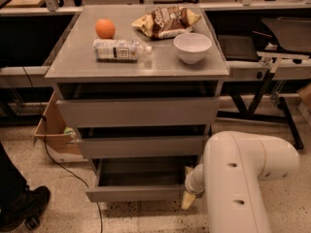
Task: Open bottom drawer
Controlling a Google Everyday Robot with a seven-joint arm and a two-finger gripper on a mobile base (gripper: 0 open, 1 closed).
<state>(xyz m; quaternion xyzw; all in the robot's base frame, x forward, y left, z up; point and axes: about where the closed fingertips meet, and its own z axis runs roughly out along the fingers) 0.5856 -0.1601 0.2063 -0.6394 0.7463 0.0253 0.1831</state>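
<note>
The bottom drawer (pixel 141 193) of the grey cabinet (pixel 138 111) stands pulled out, its plain grey tray showing and its short flat front near the floor. The middle drawer (pixel 143 146) and top drawer (pixel 138 111) also stick out a little. My gripper (pixel 188 200) is at the bottom drawer's right front corner, low by the floor, mostly hidden behind my white arm (pixel 238 178); one pale fingertip (pixel 187 201) shows beside the drawer front.
On the cabinet top lie an orange (pixel 105 28), a plastic bottle (pixel 119 49), a chip bag (pixel 165 21) and a white bowl (pixel 192 47). A cardboard box (pixel 51 130) and a cable are on the floor at left. A person's shoe (pixel 22 208) is at lower left. Table legs stand at right.
</note>
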